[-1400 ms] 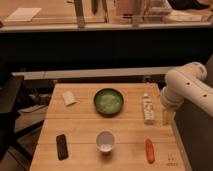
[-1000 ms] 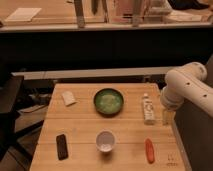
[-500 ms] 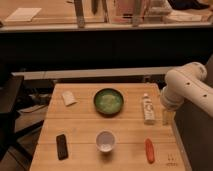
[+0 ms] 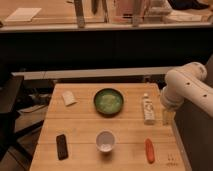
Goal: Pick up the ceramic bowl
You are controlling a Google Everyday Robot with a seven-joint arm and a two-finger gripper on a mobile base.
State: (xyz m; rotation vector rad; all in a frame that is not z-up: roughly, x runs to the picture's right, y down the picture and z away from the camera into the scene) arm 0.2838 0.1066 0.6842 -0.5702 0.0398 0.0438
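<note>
Status: pick not started, as I read it.

- The ceramic bowl (image 4: 108,101) sits upright and flat on the wooden table (image 4: 80,125). Nothing touches it that I can see.
- My gripper (image 4: 168,116) is well to the right of the bowl, beyond the white bottle (image 4: 148,109), hanging under the white arm (image 4: 186,89) at about the table's right edge. It is well apart from the bowl, with no contact.
- Gripper state: can't tell from this view, and I won't guess.
- Neighbours, all relative to the bowl:
  - The white bottle is to the right, between the bowl and my gripper.
  - The small white cup (image 4: 105,141) is in front, near but apart.
  - The orange stick-shaped item (image 4: 149,150) is front-right.
  - The black bar-shaped item (image 4: 61,146) is front-left.
  - The pale packet (image 4: 69,98) is to the left.

Done: nothing I can credit. No reach, no grasp, no lift.

Left, by my estimate: the whole job.
- Traverse left toward the bowl without clipping the bottle, which lies on the direct line.
- Come down on the rim. The right-hand edge looks the most reachable.
- Pinch the rim wall and lift it off the table.

Risks: a shallow glazed rim likely gives little bite, so I'd expect slip or tilt if I grab too near the lip. The cup in front is close enough to matter if I approach from that side.
</note>
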